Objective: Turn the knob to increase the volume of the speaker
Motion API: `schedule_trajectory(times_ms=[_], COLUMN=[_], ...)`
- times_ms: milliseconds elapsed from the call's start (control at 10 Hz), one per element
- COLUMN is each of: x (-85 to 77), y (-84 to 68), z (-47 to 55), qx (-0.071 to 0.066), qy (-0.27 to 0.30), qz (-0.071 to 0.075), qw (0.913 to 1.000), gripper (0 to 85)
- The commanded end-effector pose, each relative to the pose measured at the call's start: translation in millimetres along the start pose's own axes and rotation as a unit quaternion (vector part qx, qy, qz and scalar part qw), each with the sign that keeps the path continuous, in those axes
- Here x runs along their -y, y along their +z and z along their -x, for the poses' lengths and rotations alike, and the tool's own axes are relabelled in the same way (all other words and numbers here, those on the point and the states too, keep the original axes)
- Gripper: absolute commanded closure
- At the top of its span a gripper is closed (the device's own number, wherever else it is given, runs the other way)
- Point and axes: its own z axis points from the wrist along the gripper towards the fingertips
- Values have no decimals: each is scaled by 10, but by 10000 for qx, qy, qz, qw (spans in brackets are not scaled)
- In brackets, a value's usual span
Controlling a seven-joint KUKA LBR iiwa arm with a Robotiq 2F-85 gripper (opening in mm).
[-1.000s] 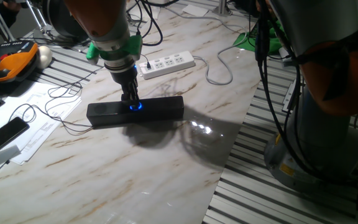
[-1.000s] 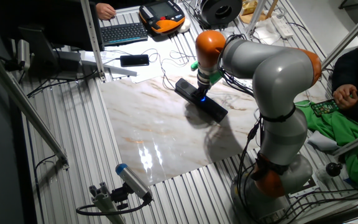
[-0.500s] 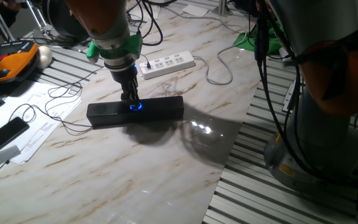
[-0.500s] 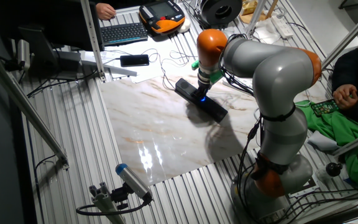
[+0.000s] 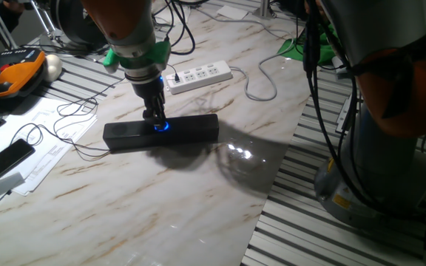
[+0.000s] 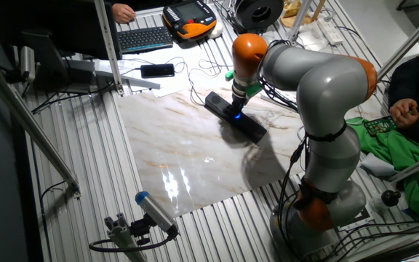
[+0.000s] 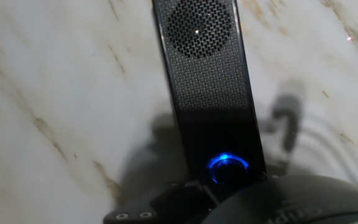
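From where I stand, the speaker (image 5: 161,132) lies left of centre in one fixed view, a long black bar with its long axis running nearly straight across the frame, left end a touch lower. To its left a thin cable (image 5: 72,118) loops over the papers, and above it, toward the upper middle, sits the white power strip (image 5: 198,75).

At the middle of the bar glows the knob (image 5: 161,125), a small blue ring. The gripper (image 5: 156,118) comes straight down onto it from above, fingertips right at the ring, so the knob lies directly under the fingers, not off to either side. In the other fixed view the speaker (image 6: 236,116) runs diagonally from upper left to lower right, with the gripper (image 6: 236,109) planted at its lit middle.

In the hand view the speaker (image 7: 207,81) stretches up the frame away from the camera, and the knob (image 7: 227,167) sits low, just right of centre, against the dark body of the hand.

Whether the fingers are pinched on the knob or only resting by it I cannot tell; they look narrow and close together. My guess is the coming move is a pure twist about the vertical, with no sideways shift needed.
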Motion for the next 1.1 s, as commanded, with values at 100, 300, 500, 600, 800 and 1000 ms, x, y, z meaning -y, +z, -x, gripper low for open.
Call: schedule_trajectory(times_ms=[100, 300, 500, 600, 800, 1000], x=[-8, -5, 0, 5, -1, -11], y=[-6, -19, -42, -51, -52, -51], z=[8, 20, 37, 44, 48, 50], qx=[-11, -3, -5, -3, 6, 24], qy=[225, 379, 457, 487, 542, 613], qz=[31, 84, 77, 84, 65, 44], qw=[9997, 9992, 9989, 9988, 9985, 9981], gripper=[680, 680, 680, 680, 680, 680])
